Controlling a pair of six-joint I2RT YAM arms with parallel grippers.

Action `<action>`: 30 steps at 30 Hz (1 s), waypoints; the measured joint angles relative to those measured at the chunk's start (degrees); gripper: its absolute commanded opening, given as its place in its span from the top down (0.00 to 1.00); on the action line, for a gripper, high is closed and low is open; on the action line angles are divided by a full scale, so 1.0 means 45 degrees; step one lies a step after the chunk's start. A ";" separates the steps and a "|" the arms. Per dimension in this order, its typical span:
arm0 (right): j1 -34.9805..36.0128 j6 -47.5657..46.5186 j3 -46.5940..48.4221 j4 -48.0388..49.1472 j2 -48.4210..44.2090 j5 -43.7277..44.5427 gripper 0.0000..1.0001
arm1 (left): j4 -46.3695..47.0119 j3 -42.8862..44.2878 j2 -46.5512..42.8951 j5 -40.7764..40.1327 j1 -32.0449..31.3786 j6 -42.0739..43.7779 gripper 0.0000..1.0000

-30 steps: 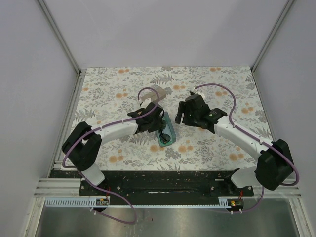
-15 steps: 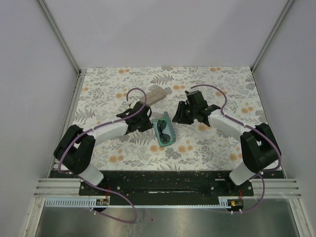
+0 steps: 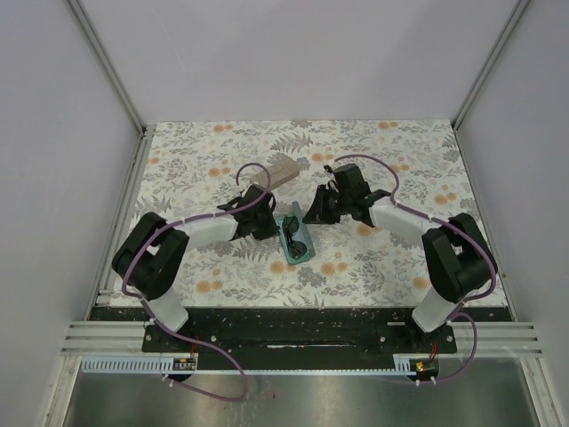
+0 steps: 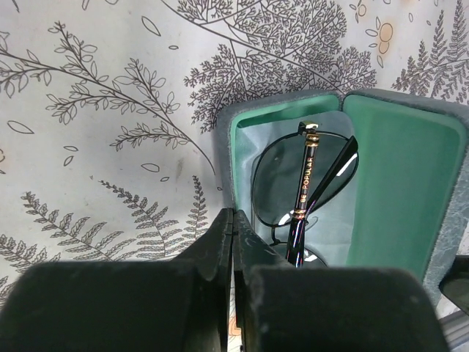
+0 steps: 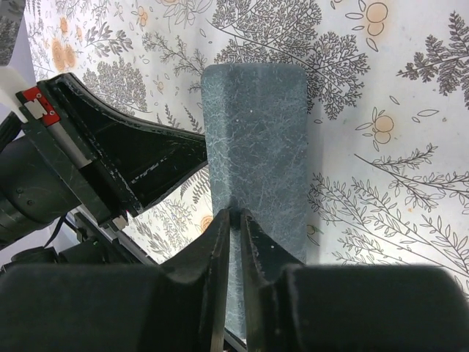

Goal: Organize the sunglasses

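Top view. My left gripper (image 3: 274, 224) sits just beside the left side of the open case (image 3: 304, 257). My right gripper (image 3: 310, 215) is at the case's far right side. The case lies on the flower-patterned table (image 3: 382, 151), roughly midway between my two arms. The sunglasses (image 3: 294, 237) lie inside it. A tan case (image 3: 277, 169) lies apart, farther back and left. From up here the state of neither pair of jaws can be made out.

Left wrist view. My left jaws are closed flat against each other, with only a hairline seam between the fingers (image 4: 220, 242), and nothing is held. The tips are at the left edge of the case's green-lined tray. The glasses rest in that tray, folded, with one slim black arm with gold lettering crossing the lenses. The lid stands open on the right, its green lining facing me.

Right wrist view. My right jaws are drawn nearly together, with a thin slit left between the fingers (image 5: 258, 242). The tips are over the blue-grey outer shell of the lid. I cannot tell whether they are fully closed or nipping the lid.
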 measured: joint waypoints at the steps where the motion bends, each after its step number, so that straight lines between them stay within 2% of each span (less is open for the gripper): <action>1: -0.0005 -0.0005 -0.0005 0.0053 0.0000 -0.0068 0.89 | 0.0019 0.0000 0.0019 0.0039 0.0015 0.0005 1.00; 10: 0.0049 0.0010 0.0024 0.0481 0.0272 -0.0627 0.95 | 0.0141 -0.0034 0.0087 0.0374 0.0121 0.0005 1.00; 17: 0.1311 -0.0010 0.0612 0.0432 0.1603 0.0214 0.96 | 0.0816 -0.0685 -0.0291 0.0311 0.0199 -0.0136 1.00; 20: 0.1617 0.0131 0.0699 0.0369 0.2059 0.0248 0.95 | 0.1195 -0.2288 -0.1841 0.0321 0.0534 -0.0325 1.00; 23: 0.1719 0.0102 0.0729 0.0335 0.2055 0.0423 0.91 | 0.0481 -0.3789 -0.3997 0.0369 0.1627 -0.0223 1.00; 26: 0.1724 0.0097 0.0738 0.0321 0.2050 0.0437 0.78 | -0.0335 -0.4129 -0.5265 0.0267 0.2370 0.0107 1.00; 30: 0.1841 -0.0068 0.0962 -0.0029 0.1904 0.0510 0.38 | -0.0704 -0.4012 -0.5833 0.0296 0.2341 0.0573 0.99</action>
